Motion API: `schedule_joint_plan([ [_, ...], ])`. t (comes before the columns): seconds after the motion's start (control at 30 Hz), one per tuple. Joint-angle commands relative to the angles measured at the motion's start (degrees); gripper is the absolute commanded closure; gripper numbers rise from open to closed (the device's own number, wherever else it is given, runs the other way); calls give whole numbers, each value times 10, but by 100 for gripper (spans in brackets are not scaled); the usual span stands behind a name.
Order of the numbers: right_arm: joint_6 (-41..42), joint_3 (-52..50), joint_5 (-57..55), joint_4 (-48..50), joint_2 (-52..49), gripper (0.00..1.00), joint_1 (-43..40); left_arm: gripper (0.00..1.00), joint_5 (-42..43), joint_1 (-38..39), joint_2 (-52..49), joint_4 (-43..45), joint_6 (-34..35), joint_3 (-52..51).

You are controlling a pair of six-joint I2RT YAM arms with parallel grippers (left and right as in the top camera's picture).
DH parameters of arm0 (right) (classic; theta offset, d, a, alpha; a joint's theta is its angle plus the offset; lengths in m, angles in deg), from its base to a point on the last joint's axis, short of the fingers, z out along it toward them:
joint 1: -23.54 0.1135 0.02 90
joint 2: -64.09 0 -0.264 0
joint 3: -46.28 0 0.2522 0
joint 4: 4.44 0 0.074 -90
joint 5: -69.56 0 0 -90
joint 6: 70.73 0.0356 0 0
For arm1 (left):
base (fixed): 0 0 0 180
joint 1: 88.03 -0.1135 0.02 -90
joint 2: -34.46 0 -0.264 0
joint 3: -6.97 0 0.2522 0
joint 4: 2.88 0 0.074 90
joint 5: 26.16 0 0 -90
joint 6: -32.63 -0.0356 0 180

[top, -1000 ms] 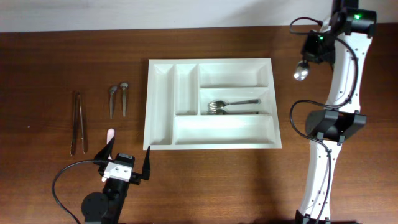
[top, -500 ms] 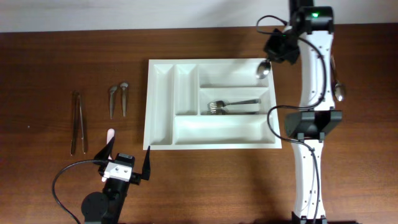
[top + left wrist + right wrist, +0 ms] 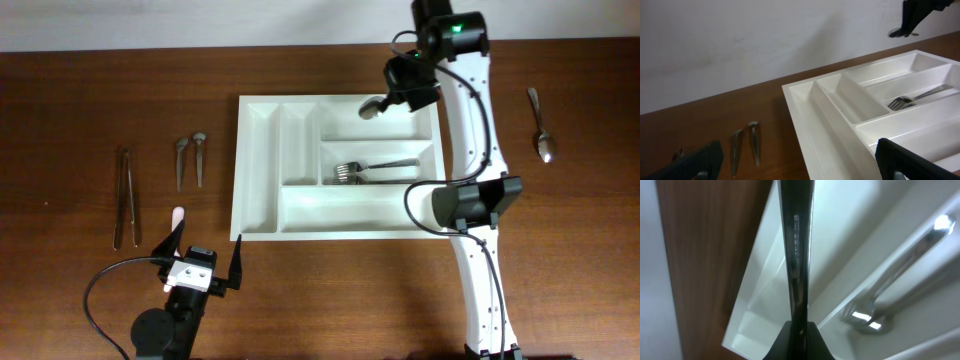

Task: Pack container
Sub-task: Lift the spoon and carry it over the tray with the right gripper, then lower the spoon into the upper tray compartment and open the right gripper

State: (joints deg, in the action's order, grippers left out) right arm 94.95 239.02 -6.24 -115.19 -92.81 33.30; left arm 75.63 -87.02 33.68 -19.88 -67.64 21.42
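The container [image 3: 258, 170], a white tray with five compartments, is set flat on the brown table [image 3: 90, 100] near its middle, with its two narrow upright compartments on the left as seen from overhead and its three long crosswise ones on the right. In the middle crosswise compartment a small bunch of forks [image 3: 372, 172] is laid lengthwise, tines toward the narrow compartments; the exact number cannot be told.

A spoon [image 3: 373, 106] is gripped by its handle in the closed jaws of the right gripper [image 3: 393, 97] and is held over the far crosswise compartment, bowl pointing toward the tray's middle. In the right wrist view the handle [image 3: 796, 245] is seen running straight out from between the fingers, with the tray wall [image 3: 765, 295] and the forks [image 3: 875, 315] below it.

The left gripper [image 3: 205, 256] is parked near the table's front edge, just beside the tray's near left corner, its jaws spread wide and nothing between them.

To the left of the tray, well apart from it, a pair of tongs [image 3: 125, 197] and two small utensils [image 3: 190, 158] are laid on the wood. A second spoon [image 3: 541, 125] is seen on the table to the right of the tray.
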Motion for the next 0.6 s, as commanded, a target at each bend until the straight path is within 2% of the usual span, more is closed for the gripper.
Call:
schedule_joint_plan([
  [0.0,127,-7,-39,-3,20,96,23,1,0,2,4,-3,3,-2],
  [0.23,220,-10,-74,-1,-1,95,49,1,0,2,4,-3,3,-2],
  [0.3,237,-15,-88,-1,-2,92,49,1,0,2,4,-3,3,-2],
  [0.57,245,-74,-104,12,-2,91,49,1,0,2,4,-3,3,-2],
])
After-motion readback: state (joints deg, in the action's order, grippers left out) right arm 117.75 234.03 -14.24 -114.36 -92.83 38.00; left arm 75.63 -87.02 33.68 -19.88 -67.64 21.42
